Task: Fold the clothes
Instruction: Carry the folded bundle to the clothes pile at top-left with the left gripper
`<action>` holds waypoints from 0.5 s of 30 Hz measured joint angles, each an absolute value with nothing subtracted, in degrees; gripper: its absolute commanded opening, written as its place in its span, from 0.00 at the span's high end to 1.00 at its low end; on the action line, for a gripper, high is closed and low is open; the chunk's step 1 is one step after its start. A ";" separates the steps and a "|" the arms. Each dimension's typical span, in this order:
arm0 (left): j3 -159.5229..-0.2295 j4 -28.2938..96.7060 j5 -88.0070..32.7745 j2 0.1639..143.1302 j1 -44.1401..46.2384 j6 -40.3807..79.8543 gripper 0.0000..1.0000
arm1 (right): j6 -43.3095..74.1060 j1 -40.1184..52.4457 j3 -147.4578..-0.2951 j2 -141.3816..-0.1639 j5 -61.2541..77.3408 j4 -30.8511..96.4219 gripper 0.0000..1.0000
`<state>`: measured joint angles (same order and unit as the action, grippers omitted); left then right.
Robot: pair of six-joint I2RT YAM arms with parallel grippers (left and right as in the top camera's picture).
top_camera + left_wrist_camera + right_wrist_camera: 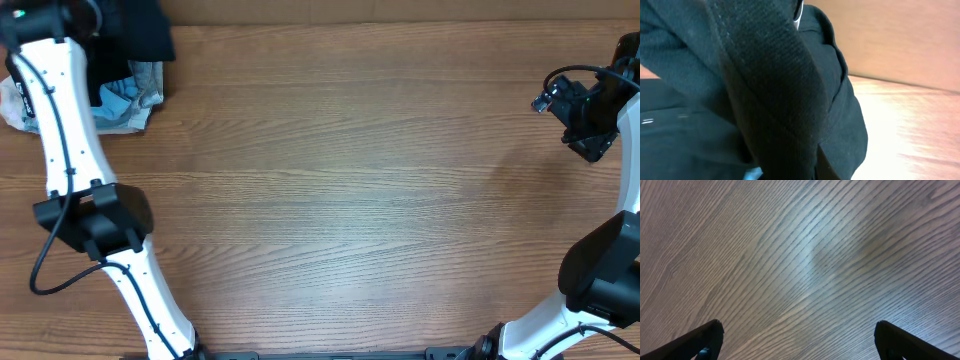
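1. The black garment (pixel 140 35) is hanging from the left tool above the far left corner of the table (pixel 350 200), touching a heap of blue, grey and white clothes (pixel 125 95); in the left wrist view its dark weave is filling the left and middle of the frame, hanging just in front of the lens
2. The left tool (pixel 70 15) is sitting right at that garment, and it is clenched, grasping the fabric
3. If it is pinching only a thin fold, the cloth is probably going to slip free once the arm pulls toward the open middle; if it is biting several layers, the lighter clothes beside it are at risk of being dragged along
4. Fabric is blinding the wrist camera, so the left arm is working with little sight of the table edge, and the garment could slide off the far side
5. The right tool (pixel 800 342) is hovering released, fingers spread wide, over bare wood well apart from the clothes, so a one-armed drag is likely to leave the garment crumpled rather than flat
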<state>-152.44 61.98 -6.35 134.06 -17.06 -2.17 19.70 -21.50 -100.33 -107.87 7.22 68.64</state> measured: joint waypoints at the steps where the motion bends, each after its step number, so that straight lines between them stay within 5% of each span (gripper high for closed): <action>1: -152.44 61.52 -6.35 134.06 -18.02 -2.17 0.96 | 19.68 -21.50 -100.33 -107.87 7.22 68.66 0.00; 15: -149.69 55.59 -6.35 134.13 -28.73 -2.81 0.89 | 19.66 -21.50 -100.33 -107.87 7.25 68.64 0.00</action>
